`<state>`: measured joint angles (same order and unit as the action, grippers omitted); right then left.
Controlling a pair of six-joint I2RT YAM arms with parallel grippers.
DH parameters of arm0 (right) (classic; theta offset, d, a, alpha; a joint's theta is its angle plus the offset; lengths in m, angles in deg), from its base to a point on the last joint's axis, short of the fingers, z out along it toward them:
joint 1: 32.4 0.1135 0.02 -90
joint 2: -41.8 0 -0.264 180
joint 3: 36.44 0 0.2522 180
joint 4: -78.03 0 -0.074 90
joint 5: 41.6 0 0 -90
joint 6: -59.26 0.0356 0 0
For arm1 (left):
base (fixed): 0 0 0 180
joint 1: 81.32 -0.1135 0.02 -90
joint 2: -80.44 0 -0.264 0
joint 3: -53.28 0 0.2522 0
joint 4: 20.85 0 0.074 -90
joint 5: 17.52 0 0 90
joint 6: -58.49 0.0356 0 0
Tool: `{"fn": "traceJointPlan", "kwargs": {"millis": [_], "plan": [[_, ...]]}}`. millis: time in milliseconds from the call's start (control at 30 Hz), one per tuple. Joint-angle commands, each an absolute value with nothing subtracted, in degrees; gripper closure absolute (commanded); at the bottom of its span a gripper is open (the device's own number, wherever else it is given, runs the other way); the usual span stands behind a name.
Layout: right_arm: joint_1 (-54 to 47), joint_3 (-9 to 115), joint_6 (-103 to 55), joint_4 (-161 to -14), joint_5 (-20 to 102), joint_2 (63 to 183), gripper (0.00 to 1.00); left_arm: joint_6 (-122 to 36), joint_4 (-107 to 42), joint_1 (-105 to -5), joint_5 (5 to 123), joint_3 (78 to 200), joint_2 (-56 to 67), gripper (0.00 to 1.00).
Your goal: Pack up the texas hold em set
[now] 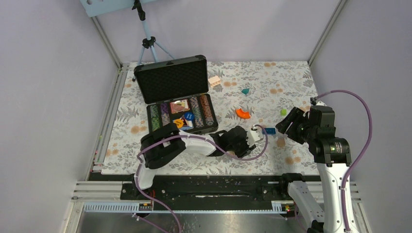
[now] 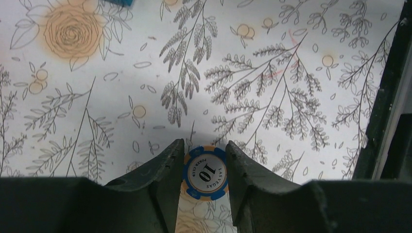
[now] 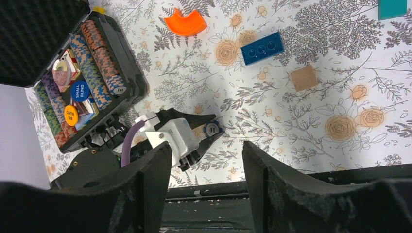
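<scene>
The step in hand looks like collecting a stray chip. The left gripper (image 2: pixel 205 149) sits low on the floral table cover (image 2: pixel 311 34), its fingers narrowed against the rim of a blue-and-orange "10" poker chip (image 2: pixel 205 173) that lies flat between them, touching both. The open black case (image 1: pixel 171 80), its tray full of chip rows, stands well apart, farther back and to the left. The next move calls for releasing the chip on the table. The right gripper (image 3: pixel 206 145) hovers partly open and empty.
</scene>
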<state>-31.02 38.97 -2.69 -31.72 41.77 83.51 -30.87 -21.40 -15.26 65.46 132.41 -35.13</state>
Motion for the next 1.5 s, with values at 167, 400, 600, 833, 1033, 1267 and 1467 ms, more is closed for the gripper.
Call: {"fn": "traceJointPlan", "kwargs": {"millis": [167,400,600,833,1033,1267,1467], "plan": [[-30.76,40.08,-2.83,-32.60,41.64,82.78,0.37,-31.34,-38.39,-14.97,67.13,126.66,-32.55,0.64],[-30.80,39.77,-2.64,-32.73,41.29,82.70,0.37,-31.24,-43.43,-14.97,68.70,123.68,-28.88,0.65],[-30.76,39.47,-2.59,-32.82,41.11,82.49,0.36,-31.34,-44.92,-14.92,70.65,119.01,-25.59,0.64],[-30.76,39.02,-2.45,-33.29,41.10,82.67,0.36,-31.25,-46.27,-15.09,73.75,120.60,-22.07,0.63],[-30.78,39.29,-2.76,-33.21,42.64,82.47,0.36,-27.28,-51.42,-16.32,75.91,134.95,-21.13,0.60],[-30.77,39.19,-2.72,-33.20,44.62,82.52,0.36,-28.18,-51.62,-19.81,75.45,145.03,-13.70,0.54],[-30.78,34.79,-2.20,-35.32,42.36,83.10,0.32,-40.22,-45.90,-27.02,77.96,130.84,5.31,0.41]]}}
